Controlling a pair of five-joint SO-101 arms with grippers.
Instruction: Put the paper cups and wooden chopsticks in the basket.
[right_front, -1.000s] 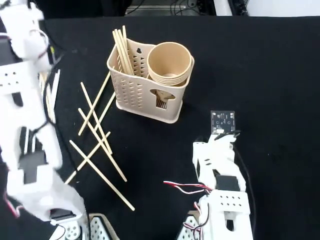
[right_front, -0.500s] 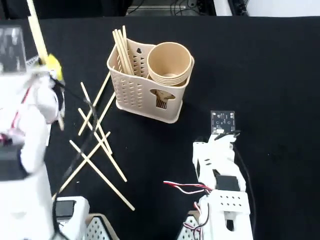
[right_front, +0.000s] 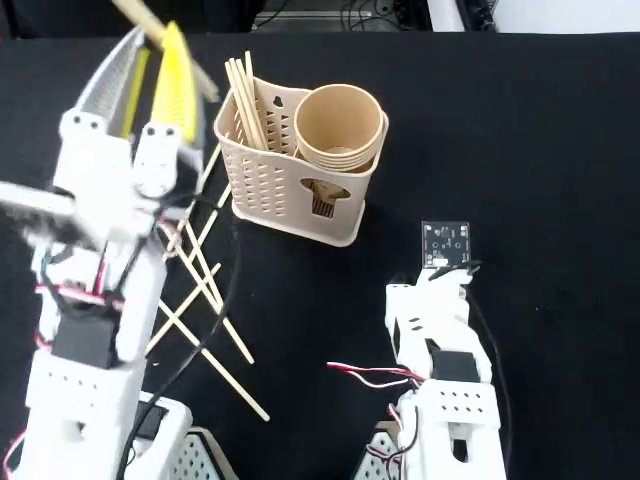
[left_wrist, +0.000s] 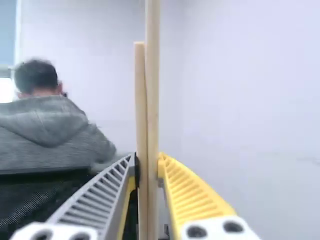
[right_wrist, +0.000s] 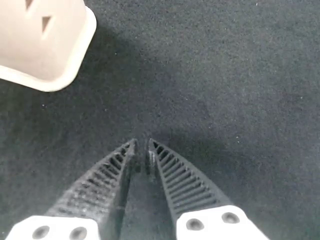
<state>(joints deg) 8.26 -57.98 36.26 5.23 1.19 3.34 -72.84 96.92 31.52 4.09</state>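
Nearest the arm bases, the right gripper (right_wrist: 141, 146) is seen low over the black table (right_front: 520, 150), at about five o'clock of the basket (right_front: 290, 185). Its jaws are drawn almost together with nothing between them. At seven to eight o'clock of the basket, several loose chopsticks (right_front: 200, 275) lie crossed on the cloth, so the task is judged only partly done. Farther out, the paper cups (right_front: 340, 125) are nested in the basket's three-o'clock compartment, and a bundle of chopsticks (right_front: 245, 100) is stood in the nine-o'clock one. At nine to ten o'clock of the basket, the left gripper (left_wrist: 147, 160) is held well above the table. Two wooden chopsticks (left_wrist: 149, 100) are pinched side by side between its jaws, one ending short of the other.

The step in hand is judged to be the delivery of this pair.

- The pair should be brought directly over the nine-o'clock compartment before any descent is made.
- The sticks should be tipped near upright so that the lower ends enter first.
- The bundle inside should be approached from its open side, so that it is not levered out.
- The pinch should be kept firm, since the uneven pair may slide.
- Release is best made only once the ends are inside the rim.
- Sideways pressure on the wall should be avoided, as the basket looks light and could be shoved or tipped.
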